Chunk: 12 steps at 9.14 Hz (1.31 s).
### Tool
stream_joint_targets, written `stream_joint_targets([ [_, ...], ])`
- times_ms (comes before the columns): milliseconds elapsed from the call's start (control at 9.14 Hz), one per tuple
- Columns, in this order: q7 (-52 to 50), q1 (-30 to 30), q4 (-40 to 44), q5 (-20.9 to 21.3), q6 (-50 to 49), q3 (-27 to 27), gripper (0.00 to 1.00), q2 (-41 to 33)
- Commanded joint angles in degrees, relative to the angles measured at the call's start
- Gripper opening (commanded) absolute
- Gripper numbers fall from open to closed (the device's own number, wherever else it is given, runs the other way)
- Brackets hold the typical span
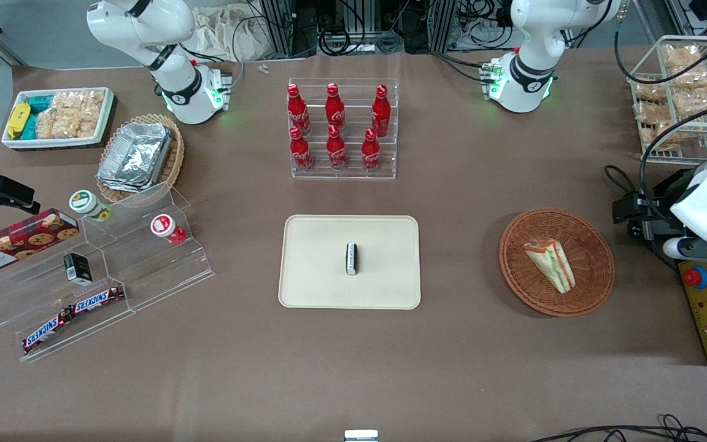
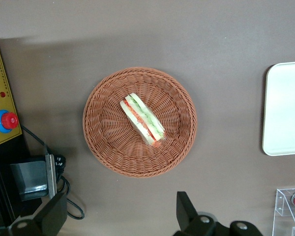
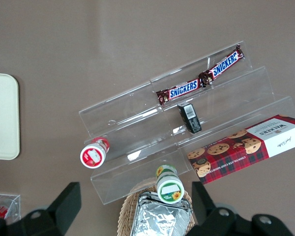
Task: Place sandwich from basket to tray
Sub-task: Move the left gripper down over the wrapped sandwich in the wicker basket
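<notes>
High above the basket, my gripper hangs spread and empty; the sandwich lies inside. I should straddle its bread faces squarely before carrying it to the tray.

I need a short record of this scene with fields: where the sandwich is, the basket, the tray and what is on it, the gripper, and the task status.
sandwich: lies in the basket, untouched
basket: round brown wicker, toward the working arm's end of the table
tray: beige, flat, beside the basket, nearer the table's middle
on tray: one small dark object, lying near its centre
gripper: left arm's, open, high above the basket, holding nothing
task status: sandwich not yet picked up
</notes>
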Motion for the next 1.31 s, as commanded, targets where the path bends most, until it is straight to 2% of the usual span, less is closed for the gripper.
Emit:
stream_joint_targets([
  [0, 0.84, 0.02, 1.2, 0.77, -1.56, -0.13, 0.99, 0.29],
  [438, -2.65, 0.11, -2.03, 0.25, -1.65, -0.04, 0.99, 0.29],
  [875, -9.59, 0.02, -14.86, 0.16, 9.75, -0.04, 0.98, 0.11],
  [1203, -22.15, -0.16, -25.24, 0.6, 26.78, -0.13, 0.98, 1.77],
])
